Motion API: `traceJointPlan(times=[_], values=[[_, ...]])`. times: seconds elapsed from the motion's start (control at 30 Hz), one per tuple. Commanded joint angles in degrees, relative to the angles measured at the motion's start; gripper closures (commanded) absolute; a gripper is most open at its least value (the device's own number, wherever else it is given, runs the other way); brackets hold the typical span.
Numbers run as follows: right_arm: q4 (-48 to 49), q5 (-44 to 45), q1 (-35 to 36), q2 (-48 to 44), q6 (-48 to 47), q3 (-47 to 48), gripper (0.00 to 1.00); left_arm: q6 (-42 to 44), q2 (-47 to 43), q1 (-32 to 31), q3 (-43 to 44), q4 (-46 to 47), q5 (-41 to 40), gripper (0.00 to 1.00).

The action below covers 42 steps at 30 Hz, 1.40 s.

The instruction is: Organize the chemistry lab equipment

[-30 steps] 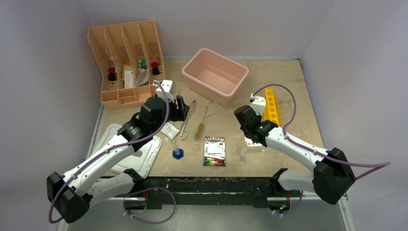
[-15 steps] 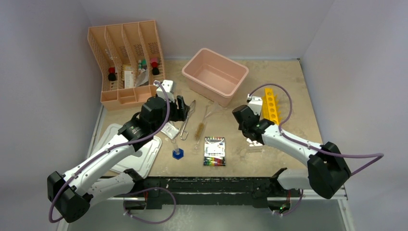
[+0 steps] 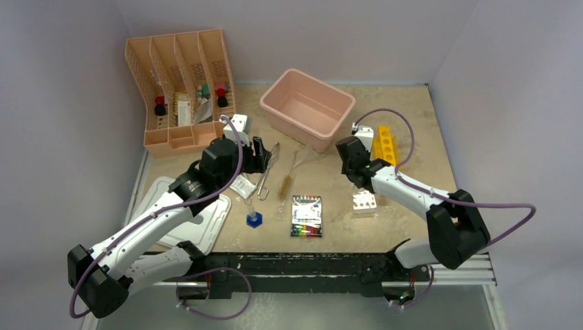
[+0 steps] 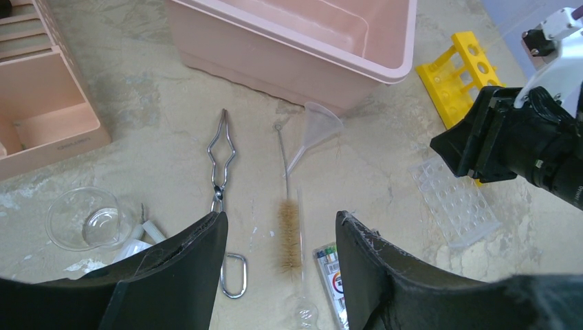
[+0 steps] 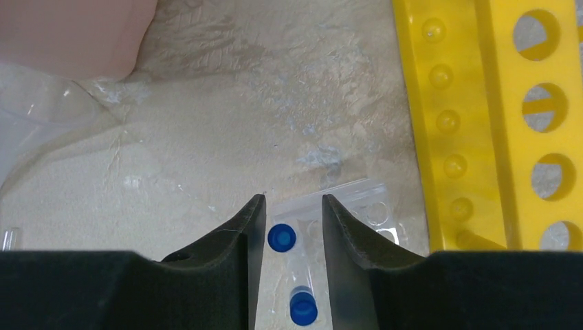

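Moving lower, your right gripper (image 5: 291, 206) is closing its fingers near blue-capped tubes (image 5: 282, 237) in the clear tube rack (image 5: 371, 203); left gripper (image 4: 278, 230) gapes empty.

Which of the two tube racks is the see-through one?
The clear tube rack, lying nearer the arms' bases: you can see through it. The yellow rack, farther back, is opaque and brightly coloured.

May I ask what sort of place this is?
Likely a staged chemistry-lab tabletop: a yellow plastic test-tube rack, a clear plastic funnel and metal wire tongs lie on it.
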Motion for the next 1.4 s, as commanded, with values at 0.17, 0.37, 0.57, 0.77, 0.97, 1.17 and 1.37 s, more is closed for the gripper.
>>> traceJointPlan(times=[0.17, 0.37, 0.57, 0.77, 0.97, 1.17, 1.37], values=[[4.56, -2.22, -0.35, 0.15, -7.39, 2.05, 0.72, 0.77, -0.30, 0.17, 0.15, 1.18, 0.16, 0.41], [4.17, -2.60, -0.52, -0.81, -10.02, 1.54, 0.77, 0.87, -0.48, 0.15, 0.20, 1.35, -0.13, 0.41], [3.46, -3.33, -0.44, -1.96, -8.60, -0.11, 0.81, 0.69, -0.30, 0.12, 0.11, 1.58, 0.39, 0.41], [2.55, -3.04, -0.46, -3.59, -7.87, -1.22, 0.82, 0.61, -0.04, 0.15, 0.09, 1.61, 0.82, 0.41], [2.00, -2.92, -0.50, -3.52, -7.48, -1.74, 0.82, 0.60, -0.13, 0.18, 0.08, 1.61, 0.80, 0.41], [2.70, -3.67, -0.47, -3.57, -7.30, -3.06, 0.79, 0.58, -0.04, 0.17, 0.11, 1.61, 0.85, 0.41], [3.57, -4.36, -0.51, -5.57, -7.38, -4.30, 0.76, 0.66, -0.04, 0.17, 0.04, 1.52, 0.73, 0.41]])
